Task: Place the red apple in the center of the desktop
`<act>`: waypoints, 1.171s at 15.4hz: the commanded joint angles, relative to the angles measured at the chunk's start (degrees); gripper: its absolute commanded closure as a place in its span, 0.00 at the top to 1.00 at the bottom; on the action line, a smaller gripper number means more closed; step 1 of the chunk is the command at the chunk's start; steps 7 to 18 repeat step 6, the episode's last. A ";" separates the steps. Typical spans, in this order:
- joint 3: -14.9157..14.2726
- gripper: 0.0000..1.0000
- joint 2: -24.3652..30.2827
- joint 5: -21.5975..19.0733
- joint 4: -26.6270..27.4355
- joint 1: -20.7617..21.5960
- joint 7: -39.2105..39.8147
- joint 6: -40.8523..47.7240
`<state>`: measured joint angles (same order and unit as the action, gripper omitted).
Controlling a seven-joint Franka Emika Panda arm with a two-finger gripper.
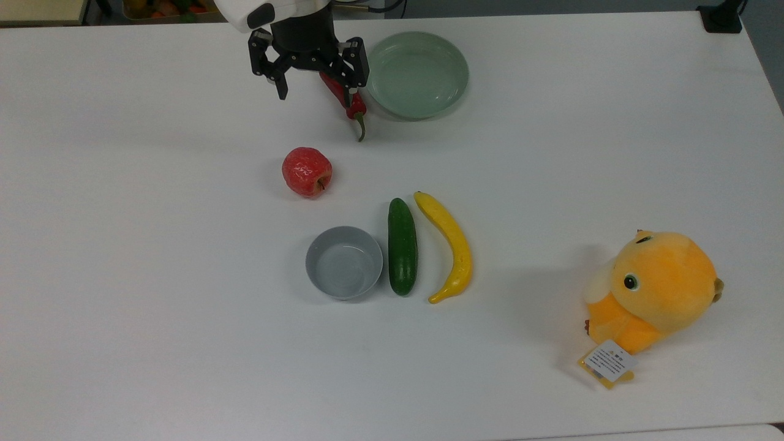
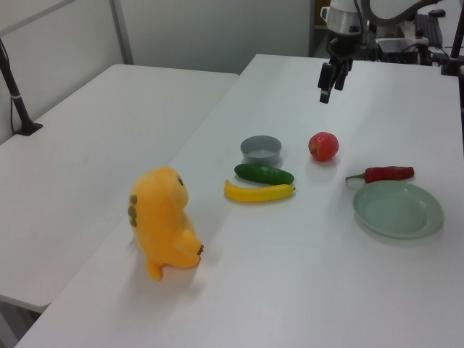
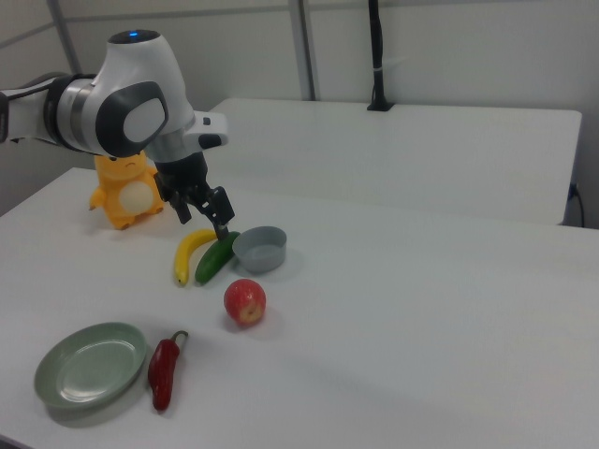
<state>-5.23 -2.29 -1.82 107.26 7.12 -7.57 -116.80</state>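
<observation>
The large white rectangular desktop (image 1: 122, 275) carries all items. The black two-finger gripper (image 1: 313, 97) hangs spread wide and empty. Below it in the top view, well apart, rests the round glossy red apple (image 1: 307, 171). Likely rigid, smooth and slippery; grasp across its widest girth.

Hand (image 1: 315, 92) raised, pointing down, fingers (image 1: 281, 89) spread wide, nothing between them.

Three fixed cameras around one table (image 1: 122, 245)

Top view looks steeply down; left and right views look obliquely from opposite ends; all share the apple (image 1: 307, 171).
</observation>
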 commanded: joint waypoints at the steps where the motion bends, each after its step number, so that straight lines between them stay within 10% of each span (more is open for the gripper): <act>1: -0.84 1.00 0.89 -0.38 0.75 1.23 0.09 1.14; 18: 0.83 1.00 0.62 -0.20 0.58 0.53 0.09 1.05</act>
